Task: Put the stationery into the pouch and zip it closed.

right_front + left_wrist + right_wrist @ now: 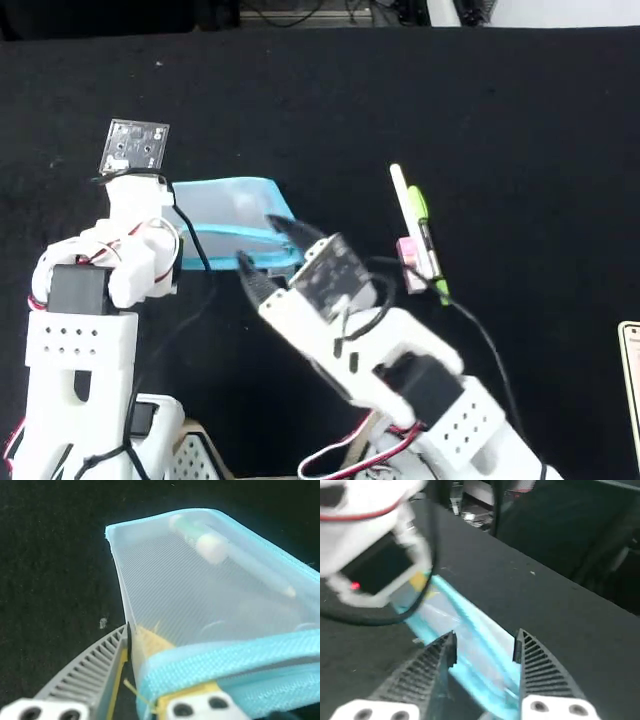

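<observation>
A translucent pouch point(235, 212) with a light blue zipper edge lies on the black table. My left gripper point(183, 238) is shut on the pouch's left end; in the left wrist view its fingers point(100, 672) pinch the corner of the pouch point(190, 600), and a white-capped pen point(212, 545) lies inside. My right gripper point(255, 238) stands open over the pouch's right end, its black fingers point(432, 667) straddling the blue edge of the pouch point(470, 635). A white pen point(405, 205), a green highlighter point(422, 225) and a pink eraser point(408, 250) lie together to the right.
The black table cloth point(520, 130) stretches bare behind and to the right of the stationery. A pale card point(631, 355) pokes in at the right edge. Cables run from both arms over the front of the table.
</observation>
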{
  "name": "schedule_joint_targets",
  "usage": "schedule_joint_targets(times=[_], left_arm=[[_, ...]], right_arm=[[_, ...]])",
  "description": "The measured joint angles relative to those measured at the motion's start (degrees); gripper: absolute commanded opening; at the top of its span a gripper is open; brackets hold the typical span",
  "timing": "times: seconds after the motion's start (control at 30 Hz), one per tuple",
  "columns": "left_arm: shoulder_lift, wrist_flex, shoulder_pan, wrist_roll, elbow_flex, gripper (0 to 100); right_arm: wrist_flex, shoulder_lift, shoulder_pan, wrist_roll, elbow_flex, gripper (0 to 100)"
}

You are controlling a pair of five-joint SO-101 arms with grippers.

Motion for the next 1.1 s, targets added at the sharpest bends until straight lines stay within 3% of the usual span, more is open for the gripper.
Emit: schedule_joint_targets(times=[0.3, 0.47, 0.6, 0.9, 1.1], left_arm=[[-0.09, -2.02, -0.09, 0.0, 1.23, 3], [-0.09, -4.57, -0.09, -0.09, 3.6, 3], [-0.09, -4.57, -0.09, -0.09, 4.04, 3], [-0.09, -4.57, -0.09, -0.09, 4.04, 3], [-0.09, -4.57, -0.09, -0.09, 4.04, 3]], right_arm=[[16.26, 0.0, 16.0, -1.23, -13.36, 17.3], [17.85, 1.32, 24.09, -1.32, -14.68, 17.3], [18.02, 10.73, 28.75, -1.41, -15.91, 17.3], [26.99, 33.23, 33.05, -1.49, -23.3, 17.3], [24.79, 40.7, 33.23, -1.49, -21.1, 17.5]])
